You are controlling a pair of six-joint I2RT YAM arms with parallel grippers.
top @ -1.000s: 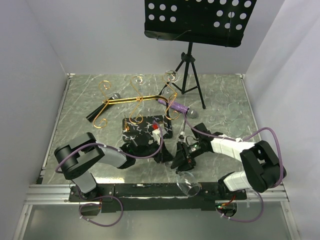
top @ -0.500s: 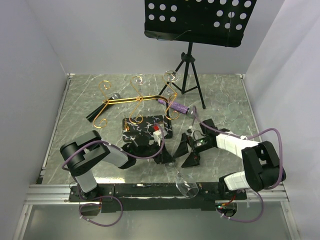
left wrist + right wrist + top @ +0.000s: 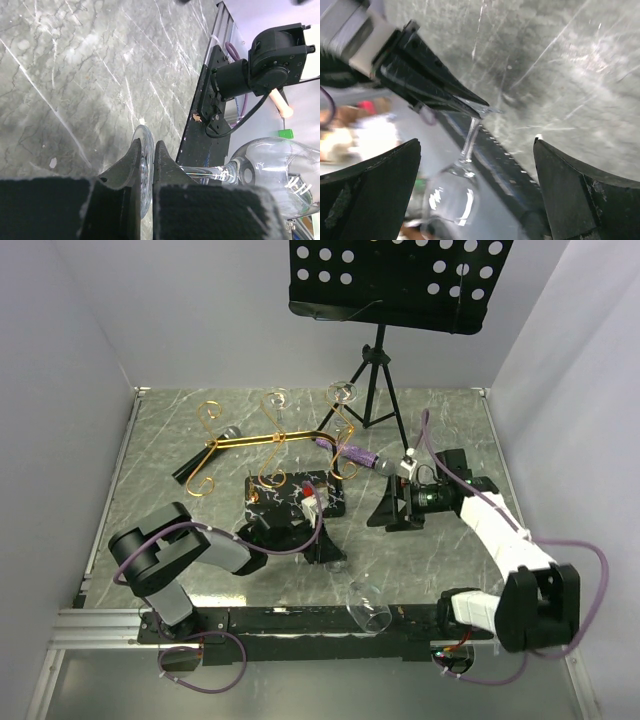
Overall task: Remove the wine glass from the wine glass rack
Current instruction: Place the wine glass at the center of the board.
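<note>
I see the wine glass (image 3: 368, 607) off the wine glass rack (image 3: 275, 440) and down at the near edge of the table, turned on its side. Its bowl reaches out over the black mounting bar (image 3: 290, 620) between the arm bases. The left gripper (image 3: 148, 150) is pinched onto the glass's round foot, one finger on either face of the disc. The right gripper (image 3: 390, 515) sits well apart from the glass, further back on the right, with its fingers (image 3: 370, 190) spread wide and nothing between them. The gold rack is just behind the left arm, its veined black base (image 3: 275, 502) on the tabletop (image 3: 170, 500). That tabletop is grey marble-patterned with pale streaks. An aluminium rail (image 3: 110, 625) runs along its front, and plain pale walls (image 3: 200, 320) enclose the other three sides. A black perforated music stand (image 3: 400, 280) on a tripod stands at the back. A red-and-white tag (image 3: 315, 498) near the left wrist is too small for me to read.
</note>
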